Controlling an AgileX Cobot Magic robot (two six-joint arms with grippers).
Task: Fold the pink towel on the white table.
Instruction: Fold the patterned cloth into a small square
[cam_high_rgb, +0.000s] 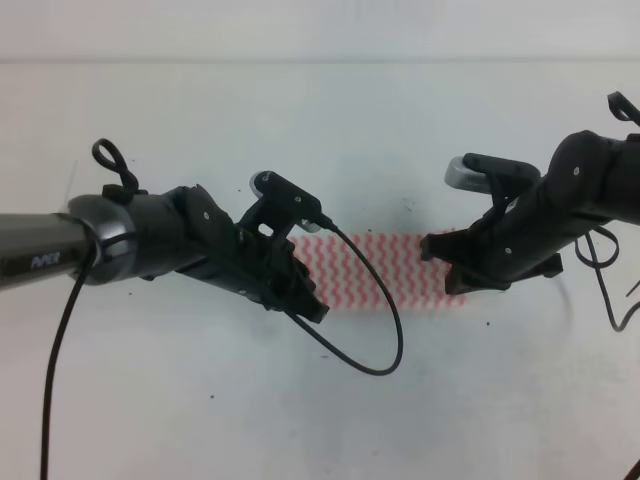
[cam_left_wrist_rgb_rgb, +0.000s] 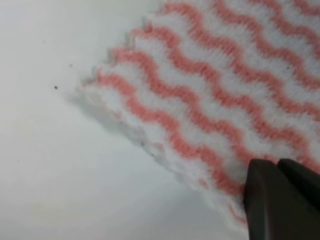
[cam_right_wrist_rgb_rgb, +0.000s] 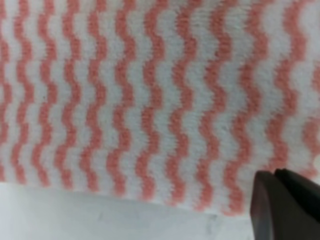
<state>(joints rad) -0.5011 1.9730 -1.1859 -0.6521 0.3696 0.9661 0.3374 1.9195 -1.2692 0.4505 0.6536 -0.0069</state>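
Note:
The pink towel (cam_high_rgb: 380, 270) lies as a flat strip with pink-and-white wavy stripes on the white table (cam_high_rgb: 200, 420), between the two arms. My left gripper (cam_high_rgb: 310, 303) is down at the towel's near left corner. The left wrist view shows its dark fingers (cam_left_wrist_rgb_rgb: 280, 200) pressed together on the cloth's near edge (cam_left_wrist_rgb_rgb: 210, 115). My right gripper (cam_high_rgb: 448, 275) is down at the near right corner. In the right wrist view its fingers (cam_right_wrist_rgb_rgb: 285, 205) are also closed together at the edge of the towel (cam_right_wrist_rgb_rgb: 150, 100). Both arms hide the towel's ends in the high view.
A black cable (cam_high_rgb: 385, 345) loops from the left wrist down over the table in front of the towel. More cables (cam_high_rgb: 610, 285) hang at the right arm. A few dark specks (cam_high_rgb: 212, 397) dot the tabletop.

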